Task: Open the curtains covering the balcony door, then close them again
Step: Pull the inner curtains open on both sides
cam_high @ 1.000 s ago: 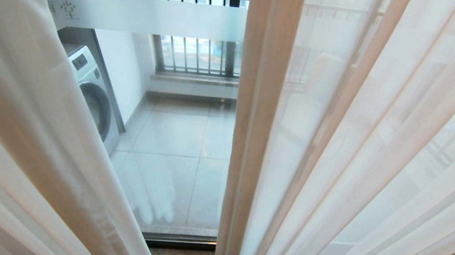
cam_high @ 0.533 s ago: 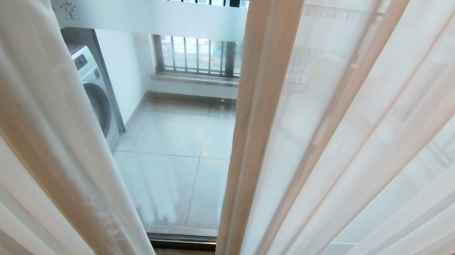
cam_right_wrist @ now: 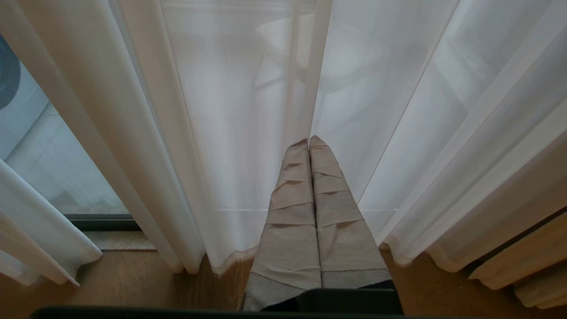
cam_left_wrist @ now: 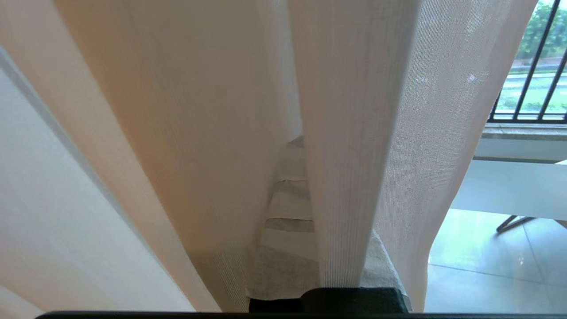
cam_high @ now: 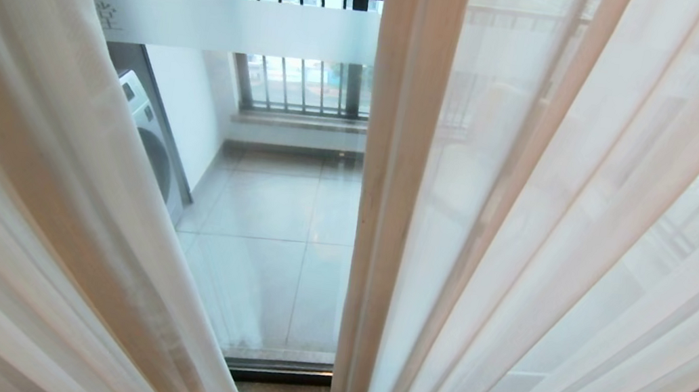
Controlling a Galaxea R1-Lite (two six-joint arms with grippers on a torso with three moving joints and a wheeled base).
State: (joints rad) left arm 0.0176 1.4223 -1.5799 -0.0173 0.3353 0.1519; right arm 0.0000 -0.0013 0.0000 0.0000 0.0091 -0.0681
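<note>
The left gripper (cam_left_wrist: 305, 146) has its taped fingers (cam_left_wrist: 288, 208) pressed together, and they are pushed in among the folds of the curtains (cam_left_wrist: 354, 133), so the cloth drapes over them and hides most of them. I cannot tell if any cloth is pinched between them. The right gripper (cam_right_wrist: 309, 141) hangs low with its two fingers (cam_right_wrist: 292, 212) shut tight on nothing; the thin white curtain is just past its tips, not touching as far as I can see. Out from there, the curtains (cam_high: 525, 214) hang in long soft folds on both sides, see-through white with beige edges. Between them is a gap showing the balcony door (cam_high: 272, 212) glass with its frosted band (cam_high: 237, 23). A washing machine (cam_high: 151, 148) peeks out, half hidden by the left curtain
</note>
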